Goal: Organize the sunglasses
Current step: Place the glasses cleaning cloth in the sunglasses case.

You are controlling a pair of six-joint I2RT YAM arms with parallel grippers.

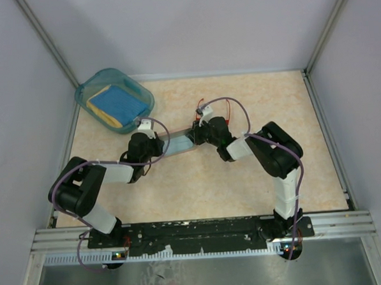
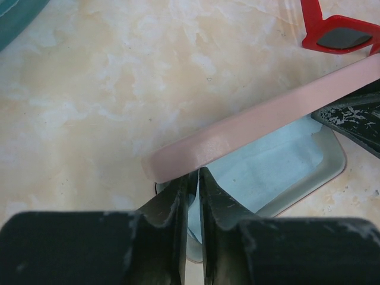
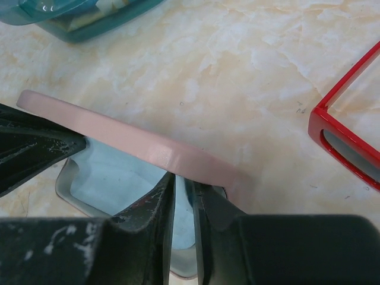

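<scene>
The pink case (image 1: 178, 146) lies open mid-table, its pink lid (image 2: 261, 122) raised over a pale tray with light blue cloth (image 2: 267, 169) inside. My left gripper (image 2: 197, 173) is shut on the case's left end, under the lid. My right gripper (image 3: 183, 178) is shut on the case's right end, also under the lid (image 3: 148, 148). The red-framed sunglasses (image 2: 338, 35) lie on the table just beyond the case, outside it. They also show in the right wrist view (image 3: 347, 142) and in the top view (image 1: 201, 106).
A teal plastic tub (image 1: 84, 92) stands at the back left with a blue cloth (image 1: 121, 101) and something yellow in it. Its corner shows in the right wrist view (image 3: 89, 24). Metal frame posts and walls edge the marbled table.
</scene>
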